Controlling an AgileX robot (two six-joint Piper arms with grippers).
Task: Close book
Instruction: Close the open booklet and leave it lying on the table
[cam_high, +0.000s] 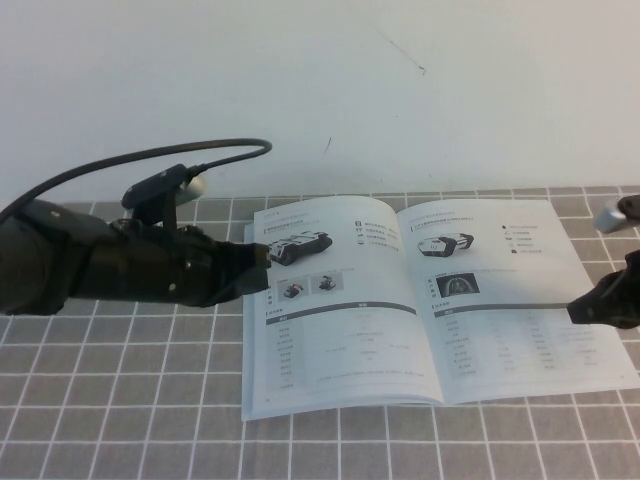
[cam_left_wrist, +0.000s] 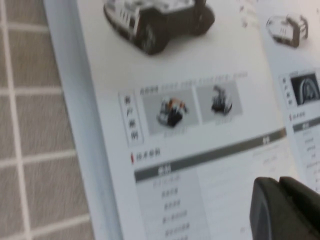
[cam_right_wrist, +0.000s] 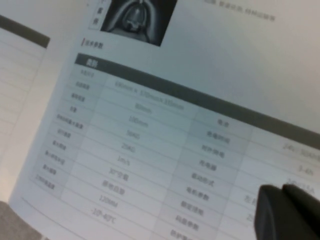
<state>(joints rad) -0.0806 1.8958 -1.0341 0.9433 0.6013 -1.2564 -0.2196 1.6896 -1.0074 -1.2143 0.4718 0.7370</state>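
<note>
"On the table, between the two arms, the book lies open and flat, both pages face up," says the first. "Why are the hands set at its sides?"

"The left hand sits at the outer edge of the left page, likely so it can catch that edge and fold it over. The right hand is low at the outer edge of the right page, perhaps to steady it. For either hand, one cannot tell whether it is parted or together."

"And how does the book lie?"

"Opened out, its long axis runs from the robot's left to its right. The spine runs from the near side toward the wall, slightly slanted, and the page tops point toward the wall."
</note>
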